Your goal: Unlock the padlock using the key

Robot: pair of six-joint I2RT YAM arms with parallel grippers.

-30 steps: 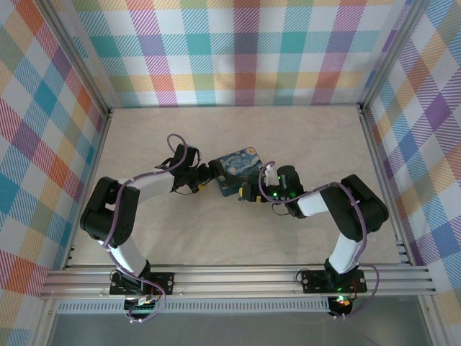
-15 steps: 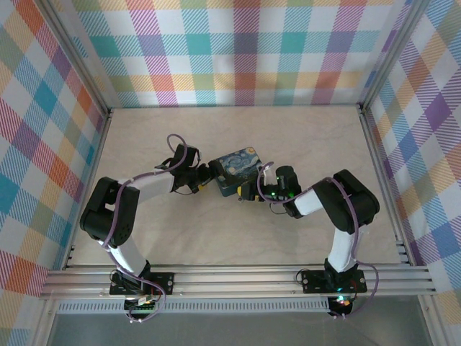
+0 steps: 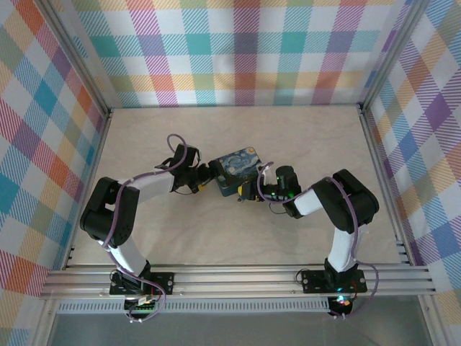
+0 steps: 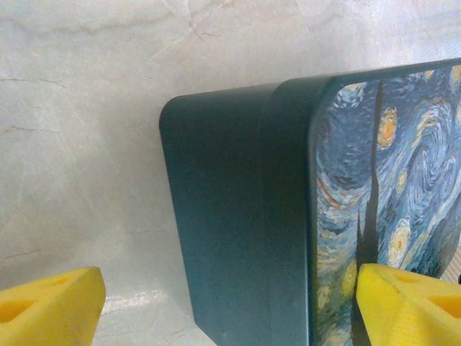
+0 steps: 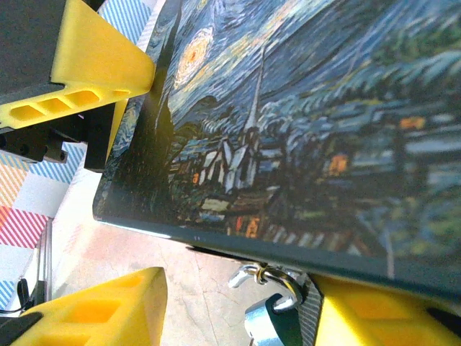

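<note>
The padlock (image 5: 268,321) hangs just under the lower edge of a dark-blue tin (image 5: 324,130) with a swirly night-sky painting on its lid. In the right wrist view only the top of its blue body and its silvery shackle (image 5: 282,282) can be seen, at the bottom of the frame. The right arm's fingers (image 5: 94,310) are apart on either side of it. One yellow finger is right beside the padlock, and whether it touches cannot be told. The other stands well off to the side, with bare worktop (image 5: 209,295) between. Nothing is clamped in them. The left arm's fingers (image 4: 47,306) are spread wide around the opposite end of the tin. One lies against the painted lid, and a strip of worktop shows between the other and the tin's plain dark side, so whether they actually clamp the tin cannot be told. From above, the tin lies near the middle of the worktop, painted face up. The left arm (image 3: 148,189) reaches it from the left and the right arm (image 3: 317,200) from the right.
</note>
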